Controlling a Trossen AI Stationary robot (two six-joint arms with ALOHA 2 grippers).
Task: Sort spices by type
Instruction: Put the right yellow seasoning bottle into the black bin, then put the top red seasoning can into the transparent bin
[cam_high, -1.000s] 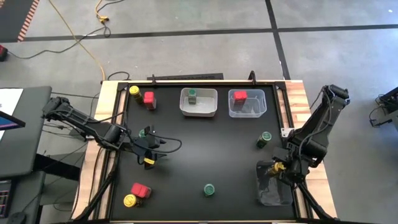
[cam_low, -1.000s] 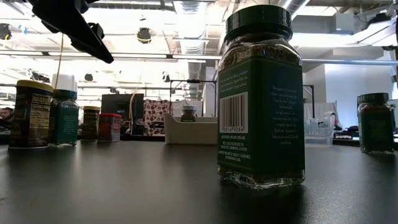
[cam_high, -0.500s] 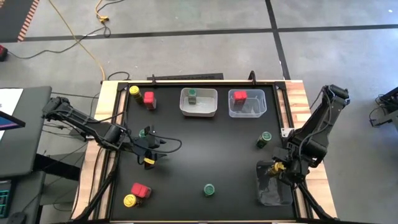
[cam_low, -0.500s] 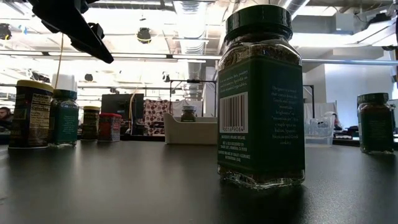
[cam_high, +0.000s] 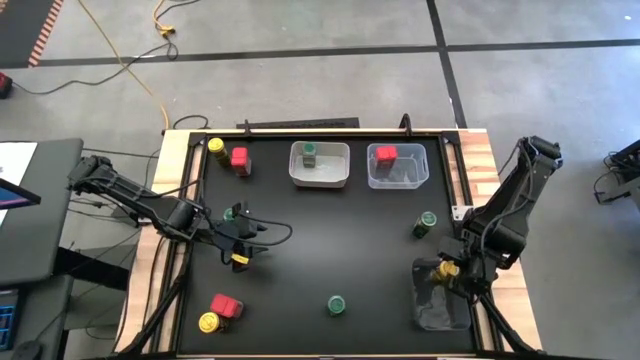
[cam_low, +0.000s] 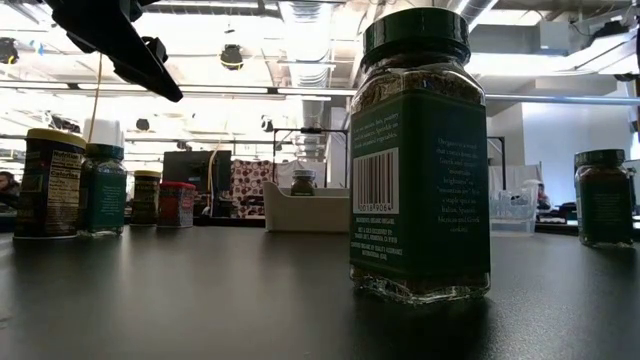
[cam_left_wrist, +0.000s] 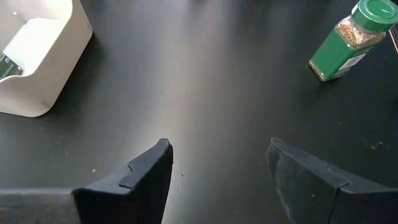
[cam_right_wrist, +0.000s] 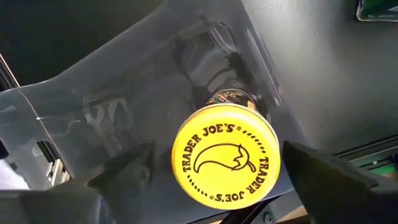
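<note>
Just yellow-lidded jar between parted fingers

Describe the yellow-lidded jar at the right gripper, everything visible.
The round yellow-lidded spice jar shows mostly its lid: bright yellow, plastic-looking, printed in black with "Trader Joe's" around a chili pepper drawing. Below the lid a dark label band shows; the contents are hidden. It sits lid-up inside the clear plastic bin at the table's front right corner. The right gripper is open, a finger on either side of the lid, neither touching it.
</note>
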